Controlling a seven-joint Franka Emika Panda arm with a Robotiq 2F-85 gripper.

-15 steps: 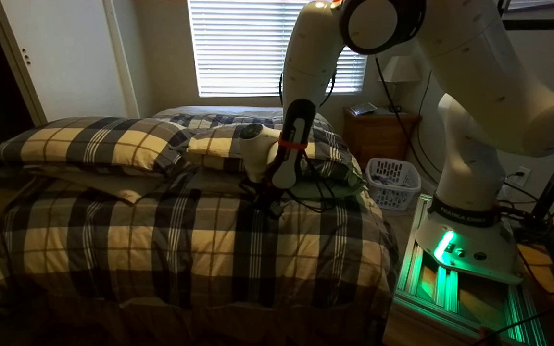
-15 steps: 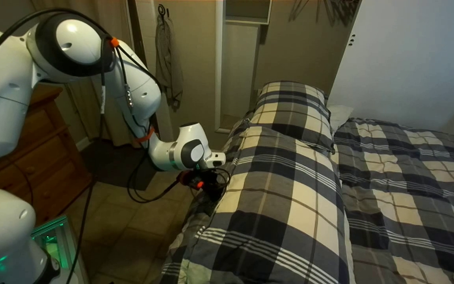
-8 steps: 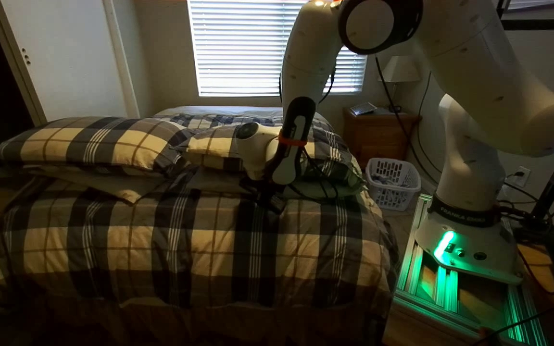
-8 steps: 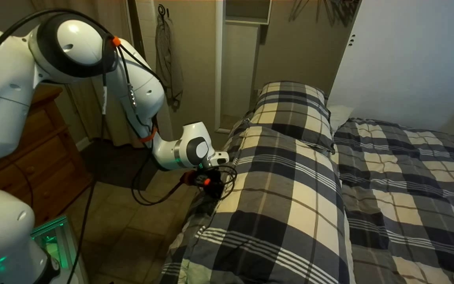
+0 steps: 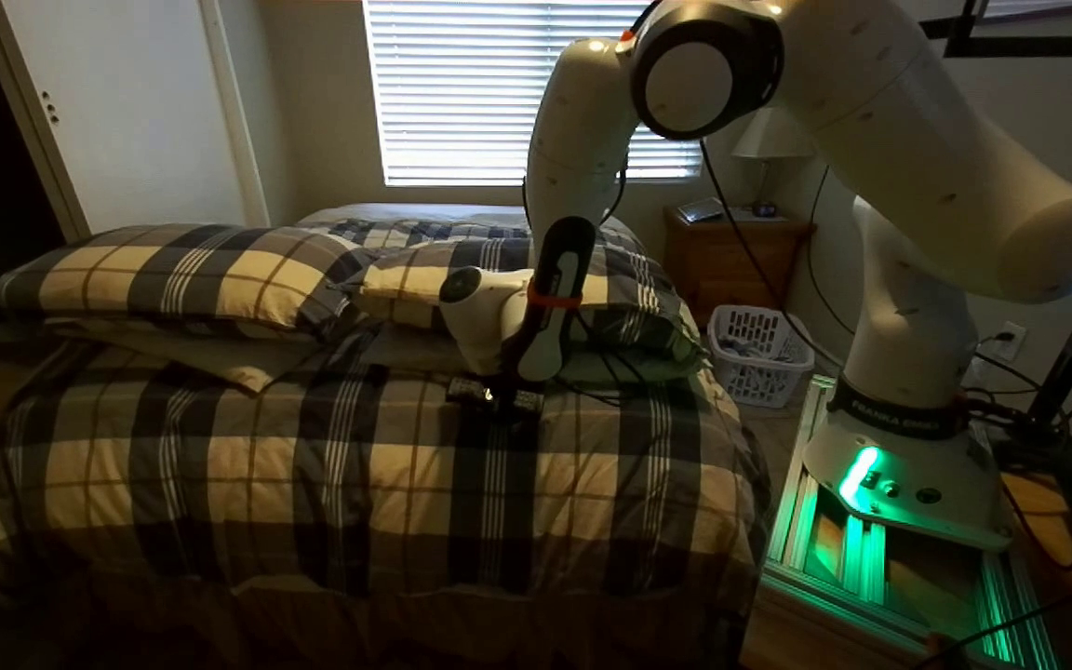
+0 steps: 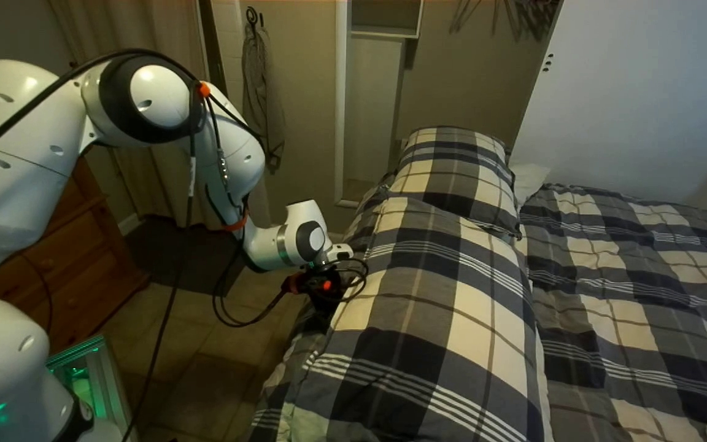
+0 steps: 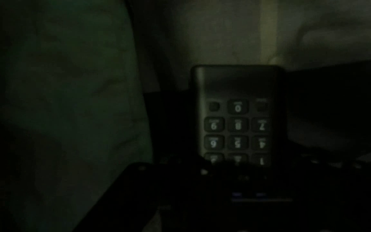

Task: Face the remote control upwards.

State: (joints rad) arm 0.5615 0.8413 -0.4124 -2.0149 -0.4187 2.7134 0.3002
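Observation:
The remote control is a dark bar with number keys. In the wrist view the remote control (image 7: 238,85) stands lengthwise, keys toward the camera and digits upside down; its other end is hidden by the dark gripper (image 7: 237,169). In an exterior view the remote control (image 5: 527,402) lies roughly level across the gripper (image 5: 495,400), one end showing on each side. The gripper appears shut on its middle, though the fingers are too dark to make out. It is low over the bedding; contact cannot be told. In an exterior view the gripper (image 6: 328,296) is partly behind a pillow, and the remote is hidden.
A plaid pillow (image 6: 427,294) stands right beside the gripper, with another plaid pillow (image 5: 192,279) farther along the bed. Plain cloth (image 7: 76,96) fills the left of the wrist view. The plaid bedding (image 5: 406,484) lies below. Loose cables (image 6: 231,316) hang by the wrist.
The arm has come down and shifted slightly left in an exterior view. The remote control has turned with the gripper, from a tilted short shape to a wide, nearly level bar.

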